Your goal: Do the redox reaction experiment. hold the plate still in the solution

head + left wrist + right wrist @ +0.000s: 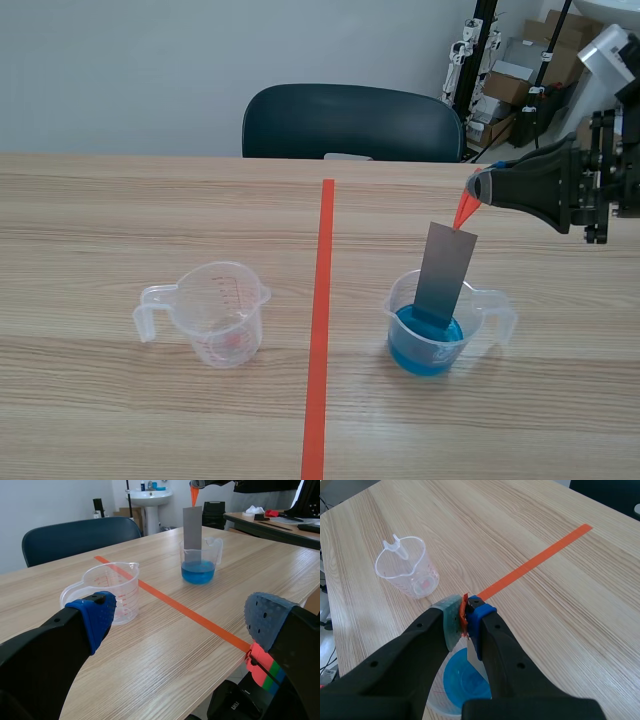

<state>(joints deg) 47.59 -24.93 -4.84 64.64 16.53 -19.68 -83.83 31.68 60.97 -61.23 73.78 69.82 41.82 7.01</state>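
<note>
- My left pincer [180, 617] gapes wide by the desk [150, 670] edge.
- My right pincer [465, 616] clamps the plate [445, 275] by its orange tab [464, 212], lower end apparently dipped in blue solution [425, 350].

- Bare worktop [90, 420] runs between the clear jug [215, 312] and the blue-filled jug [432, 345].
- The grey plate [445, 272] rises tilted from the blue-filled jug to the right arm's fingers [520, 187], barring the way over it.
- A chair [350, 122] stands past the far edge.
</note>
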